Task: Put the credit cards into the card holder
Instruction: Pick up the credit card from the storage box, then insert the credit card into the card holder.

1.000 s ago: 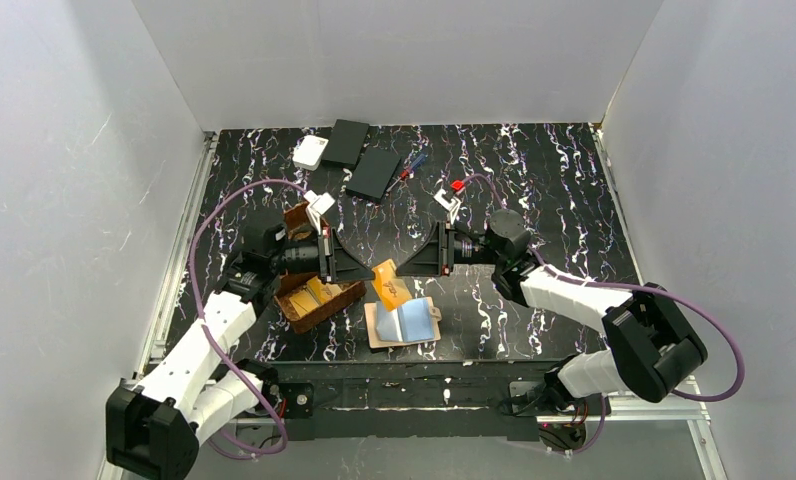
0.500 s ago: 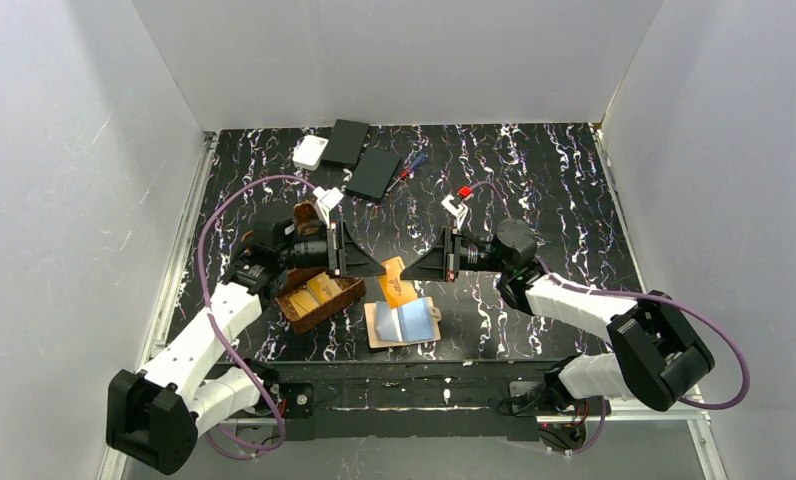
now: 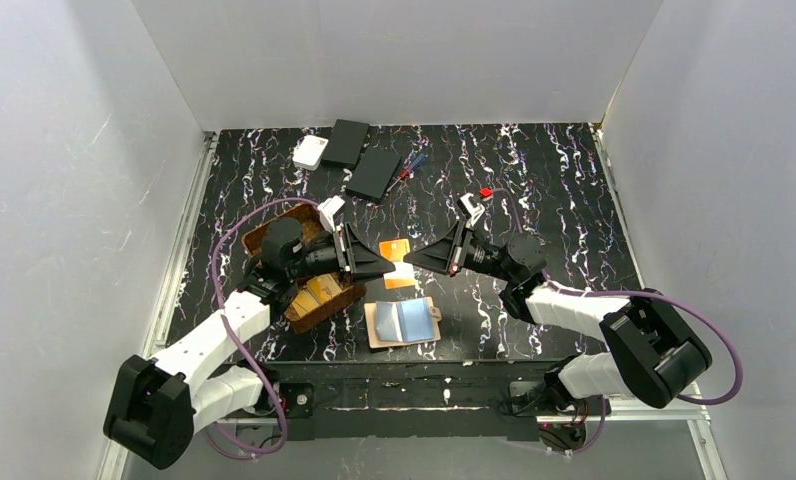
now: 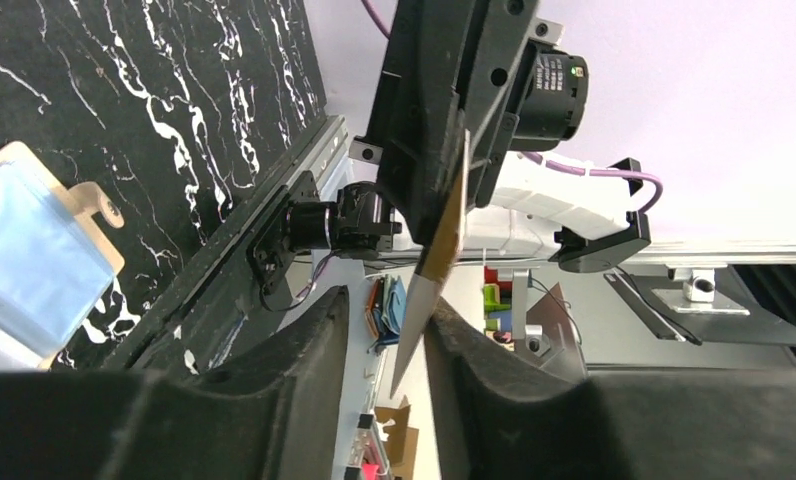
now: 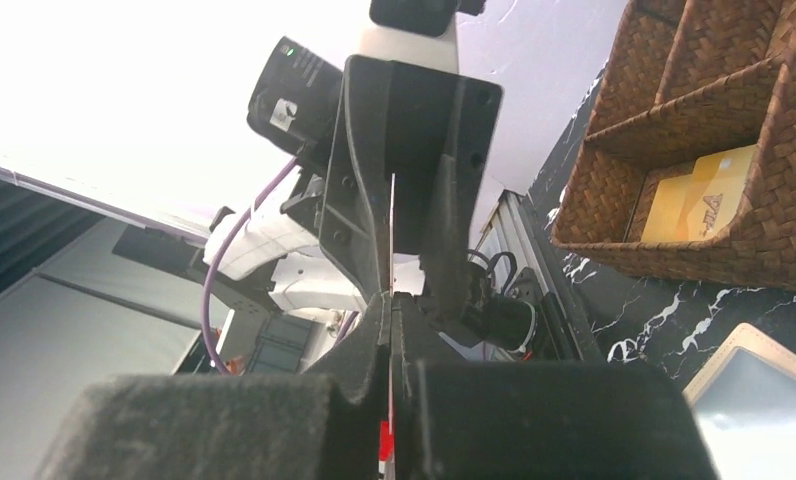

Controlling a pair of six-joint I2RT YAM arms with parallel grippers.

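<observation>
An orange credit card (image 3: 395, 262) hangs in the air between my two grippers, above the table and just beyond the card holder (image 3: 402, 322). The holder is tan and lies open with its shiny bluish pockets up. My right gripper (image 3: 412, 260) is shut on one edge of the card (image 5: 391, 230). My left gripper (image 3: 382, 266) is open, and its fingers straddle the card's other edge (image 4: 444, 240), which leans on one finger. More orange cards (image 3: 319, 290) lie in the brown woven tray (image 3: 274, 232). The holder also shows in the left wrist view (image 4: 34, 260).
Two flat black boxes (image 3: 346, 142) (image 3: 374, 172) and a white square box (image 3: 310, 152) sit at the back left. A screwdriver (image 3: 410, 165) lies beside them. The tray stands under my left arm. White walls close in three sides.
Both grippers have moved with the card away from the holder, toward the table's middle. The card has turned from tilted upright to flatter. The left wrist is still over the tray.
</observation>
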